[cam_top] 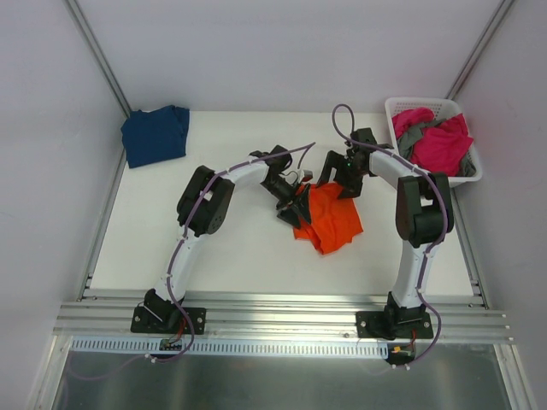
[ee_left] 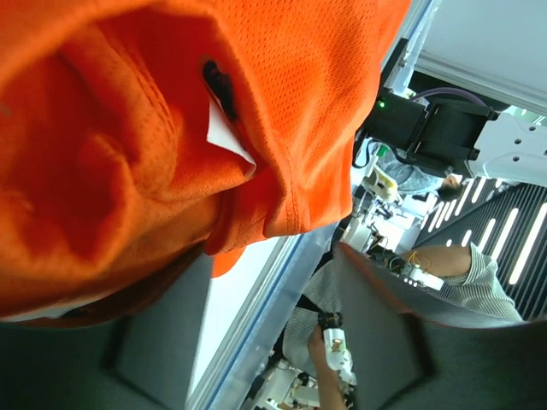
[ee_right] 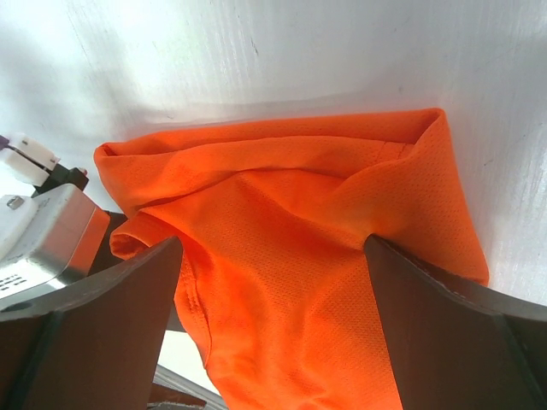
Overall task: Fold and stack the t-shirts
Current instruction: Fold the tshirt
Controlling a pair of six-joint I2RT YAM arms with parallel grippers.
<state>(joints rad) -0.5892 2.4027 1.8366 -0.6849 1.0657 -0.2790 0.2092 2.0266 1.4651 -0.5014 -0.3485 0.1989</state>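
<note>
Folding looks underway on orange t-shirt [cam_top: 329,220]: left gripper [cam_top: 295,207] part-open, cloth draped over 1 finger, unpinched; right gripper [ee_right: 272,256] gapes empty. Next, pinch an edge.

No legible text, brand, number or sign in any of the three views. Inside the orange t-shirt [ee_left: 128,128], a small white tag [ee_left: 229,138], blank on the side turned to the left wrist camera. On the grey metal block [ee_right: 43,235] at the left edge of the right wrist view, faint dark marks, too blurred to read.
</note>
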